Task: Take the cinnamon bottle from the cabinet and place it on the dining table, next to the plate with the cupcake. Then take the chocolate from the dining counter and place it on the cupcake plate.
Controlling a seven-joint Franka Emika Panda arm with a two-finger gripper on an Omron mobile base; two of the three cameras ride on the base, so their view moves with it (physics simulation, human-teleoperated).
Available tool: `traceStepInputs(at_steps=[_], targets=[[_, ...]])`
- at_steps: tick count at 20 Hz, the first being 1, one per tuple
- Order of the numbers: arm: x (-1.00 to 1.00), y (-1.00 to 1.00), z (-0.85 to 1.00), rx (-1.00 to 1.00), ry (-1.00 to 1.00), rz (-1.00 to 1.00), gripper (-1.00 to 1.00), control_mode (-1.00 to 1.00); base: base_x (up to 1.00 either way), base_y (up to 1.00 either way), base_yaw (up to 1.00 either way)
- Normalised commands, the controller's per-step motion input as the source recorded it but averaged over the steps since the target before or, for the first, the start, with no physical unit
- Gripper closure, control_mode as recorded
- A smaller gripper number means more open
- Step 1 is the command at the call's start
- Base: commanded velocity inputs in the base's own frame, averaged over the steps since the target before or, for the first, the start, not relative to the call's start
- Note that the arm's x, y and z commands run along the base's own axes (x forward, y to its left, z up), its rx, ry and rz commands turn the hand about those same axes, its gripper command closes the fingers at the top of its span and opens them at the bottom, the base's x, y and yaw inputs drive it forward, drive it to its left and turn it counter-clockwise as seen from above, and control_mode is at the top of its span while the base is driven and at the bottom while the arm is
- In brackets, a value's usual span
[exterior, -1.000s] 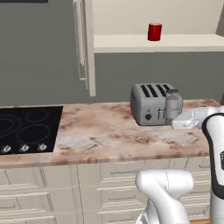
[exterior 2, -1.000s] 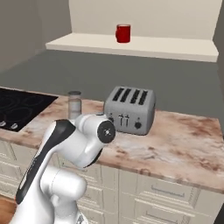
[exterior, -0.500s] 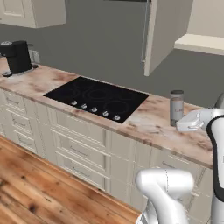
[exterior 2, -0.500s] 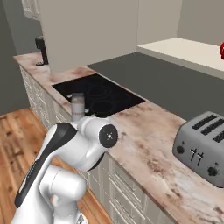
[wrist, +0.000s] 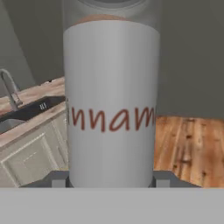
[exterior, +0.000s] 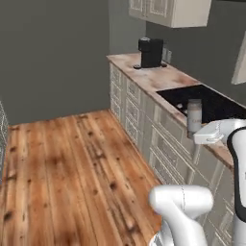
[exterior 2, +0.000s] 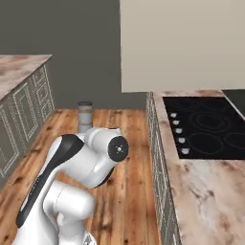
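The cinnamon bottle (wrist: 111, 105) stands upright in my gripper (wrist: 111, 180), so close in the hand view that its pale label with red-brown lettering covers the middle. The two fingertips (wrist: 58, 179) press on the sides of the bottle's base, so the gripper is shut on it. In the left base view the cinnamon bottle (exterior: 194, 116), grey-capped, rises from the white hand in front of the cooktop. In the right base view the cinnamon bottle (exterior 2: 85, 116) shows just above the arm's shoulder, over the wood floor.
A marble counter with a black cooktop (exterior: 207, 102) (exterior 2: 209, 127) and cream drawers runs along the wall. A black coffee machine (exterior: 151, 52) stands at its far end. A large cabinet door (exterior 2: 182, 45) hangs above. Wood floor (exterior: 72, 163) lies open. A faucet (wrist: 9, 90) stands over a sink.
The whole picture has swung sideways: the base has turned, so toaster, red mug and shelf have left view and floor has come in. The bottle stays in the gripper.
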Motion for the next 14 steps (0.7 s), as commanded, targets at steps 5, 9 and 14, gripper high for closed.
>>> traceStepInputs(at_steps=[5,9,14], targets=[[0.00,0.00,0.00,0.00,0.00,0.00,1.00,1.00,-0.05,0.00,1.00],[0.00,0.00,0.00,0.00,0.00,0.00,1.00,1.00,-0.01,0.00,1.00],[0.00,0.00,0.00,0.00,0.00,0.00,1.00,1.00,0.06,0.10,0.86]])
